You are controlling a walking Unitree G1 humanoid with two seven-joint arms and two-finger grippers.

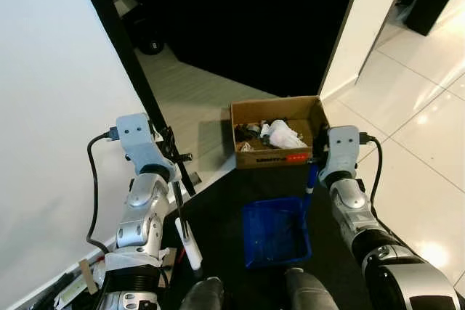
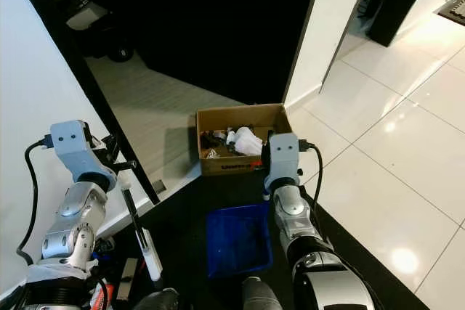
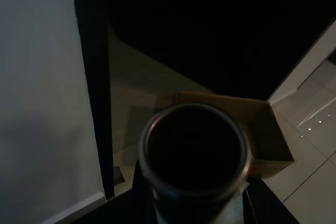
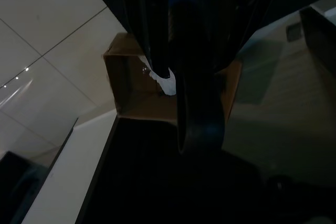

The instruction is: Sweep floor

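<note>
The right gripper (image 1: 314,156) is closed on the blue handle (image 1: 311,178) of a blue dustpan (image 1: 275,231), gripping it near the handle's top; in the right wrist view the dark fingers (image 4: 157,30) run down alongside the handle, pressed to it. The dustpan hangs low in front of the robot's legs, above a dark mat (image 1: 218,215), and seems to hold some dark debris, though the pan's inside is too dim to be sure.

The left gripper (image 1: 171,159) sits raised beside the white wall (image 1: 51,107), holding a thin dark rod (image 1: 176,201) that slants down to a white head (image 1: 190,249) near the robot's left leg, probably the broom or brush. I cannot tell how its fingers stand around the rod, as the left wrist view is mostly blocked by a dark round tube end (image 3: 193,150).

Just beyond the dustpan stands an open cardboard box (image 1: 276,156) holding crumpled white paper (image 1: 283,134) and dark scraps. It rests at the edge of the mat, by a grey wood-look floor (image 1: 196,99) that leads into a dark doorway. To the robot's right lie glossy white floor tiles (image 1: 421,143).
</note>
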